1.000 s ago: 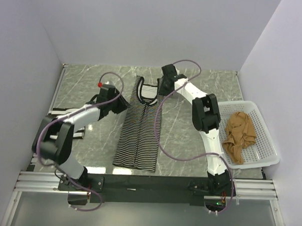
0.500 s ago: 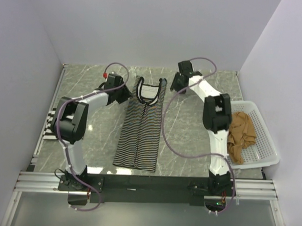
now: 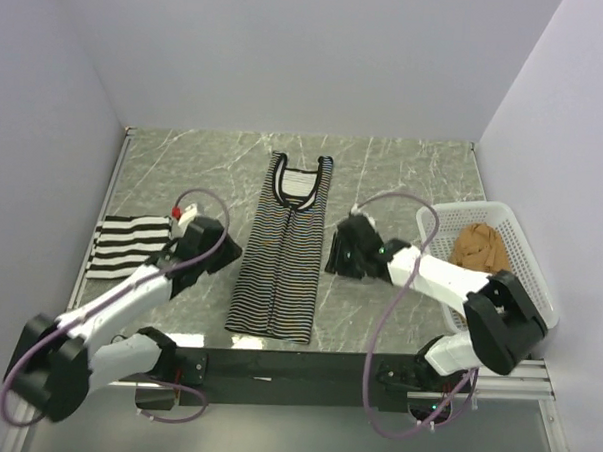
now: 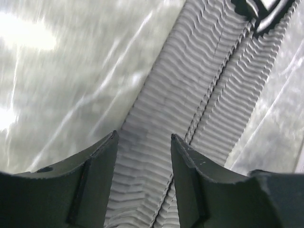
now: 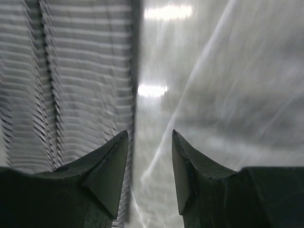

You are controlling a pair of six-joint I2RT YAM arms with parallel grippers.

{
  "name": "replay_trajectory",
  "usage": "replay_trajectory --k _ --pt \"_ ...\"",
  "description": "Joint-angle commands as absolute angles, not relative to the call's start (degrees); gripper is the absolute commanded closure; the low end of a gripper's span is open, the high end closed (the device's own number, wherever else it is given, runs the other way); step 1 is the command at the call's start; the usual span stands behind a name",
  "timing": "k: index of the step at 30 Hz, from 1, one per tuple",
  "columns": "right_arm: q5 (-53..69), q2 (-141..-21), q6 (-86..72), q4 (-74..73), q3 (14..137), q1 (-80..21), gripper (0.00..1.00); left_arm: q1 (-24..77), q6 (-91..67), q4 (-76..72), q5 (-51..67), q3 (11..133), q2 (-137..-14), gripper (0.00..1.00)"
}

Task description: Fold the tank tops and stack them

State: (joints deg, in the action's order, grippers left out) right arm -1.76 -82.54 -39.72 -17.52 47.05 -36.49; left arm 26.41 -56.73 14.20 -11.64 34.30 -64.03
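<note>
Well, starting at my far left, the bold black-and-white striped tank top point(image 3: 130, 247) lies on the marble-patterned table point(image 3: 404, 180) as a small flat rectangle, which I judge to be already folded. Next comes my left gripper point(image 4: 143, 137), its fingers apart with nothing between them, hanging over the left side of the long thin-striped tank top point(image 3: 285, 250). That top lies flat down the middle of the table, with its black-trimmed neckline at the far end and its hem toward my bases. A line runs down its length, where the two long sides seem to be turned in to meet. My right gripper point(image 5: 149, 134) is likewise spread and empty, just over the top's right edge, with one finger above the fabric and the other above bare table. Farthest right, the tan-brown tank top point(image 3: 478, 246) sits crumpled inside the white mesh basket point(image 3: 534, 296).

I expect the long top to be light, limp knit. It should sag wherever I don't support it, and it may slide on the smooth tabletop. I would pinch it at two matching points on its edges, one per gripper, near the hem corners or the shoulder straps. I would take all the layers so the turned-in sides don't fall open.

By my count there are three tank tops, one of each pattern, plus one basket and my two grippers.
</note>
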Motion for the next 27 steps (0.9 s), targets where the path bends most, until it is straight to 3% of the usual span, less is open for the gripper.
replay_trajectory --k 1,6,14,27 --pt "-4.05 -75.26 -47.52 -13.54 39.59 -41.47 0.51 31.01 -62.83 21.52 -16.79 28.41 -55.23 0.46" --pt "-5.36 -68.74 -54.92 -12.30 33.49 -51.83 0.51 37.96 -69.51 27.32 -18.98 22.95 -48.52 0.46" --pt "-5.45 -69.43 -63.98 -12.04 29.62 -61.42 0.50 43.85 -79.45 34.19 -19.95 21.53 -45.17 0.48" --pt "-4.74 -70.49 -70.23 -9.85 26.10 -65.74 0.50 47.81 -82.88 31.11 -16.79 17.05 -45.70 0.51"
